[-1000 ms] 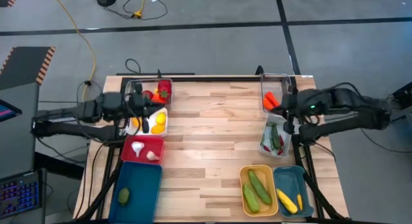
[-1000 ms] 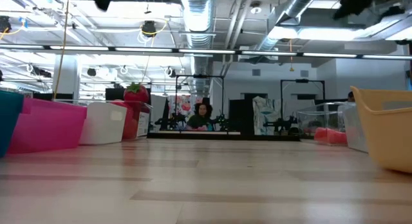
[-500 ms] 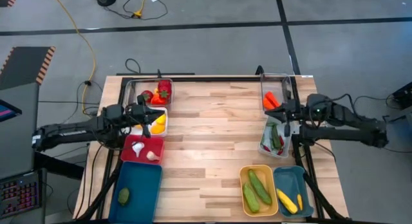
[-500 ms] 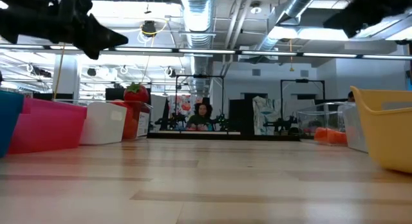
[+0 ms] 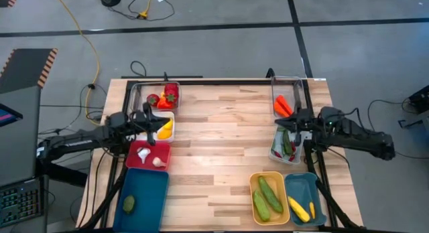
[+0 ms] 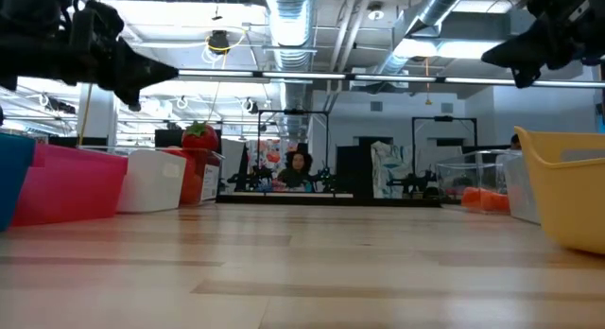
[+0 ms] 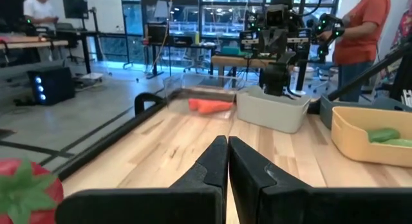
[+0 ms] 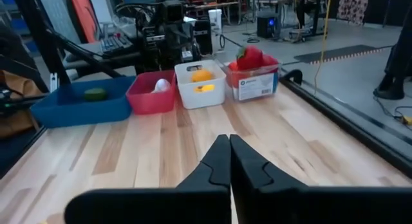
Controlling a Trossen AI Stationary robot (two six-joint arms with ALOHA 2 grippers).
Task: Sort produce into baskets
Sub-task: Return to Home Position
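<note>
Grippers are both pinched fully together with nothing between the fingers, as far as we can see. Left gripper (image 7: 228, 139) hangs over the white tray (image 5: 172, 128) with the lemon (image 5: 163, 131) at the table's left edge. Right gripper (image 8: 230, 137) hangs over the gray bin (image 5: 277, 153) with the chillies (image 5: 287, 144) at the right edge. Neither touches any produce.

Everything else we spot sits in trays:
- strawberries (image 5: 170, 94) in the clear tray (image 5: 137, 92) back left
- garlic (image 5: 143, 154) in the pink-red tray (image 5: 161, 148)
- 1 lime (image 5: 129, 203) in the dark teal tray (image 5: 151, 186)
- carrots (image 5: 281, 104) in the clear tray back right (image 5: 288, 82)
- 2 cucumbers (image 5: 269, 194) in the yellow tray (image 5: 275, 177)
- yellow squash (image 5: 298, 207) in the small teal tray (image 5: 298, 185)
</note>
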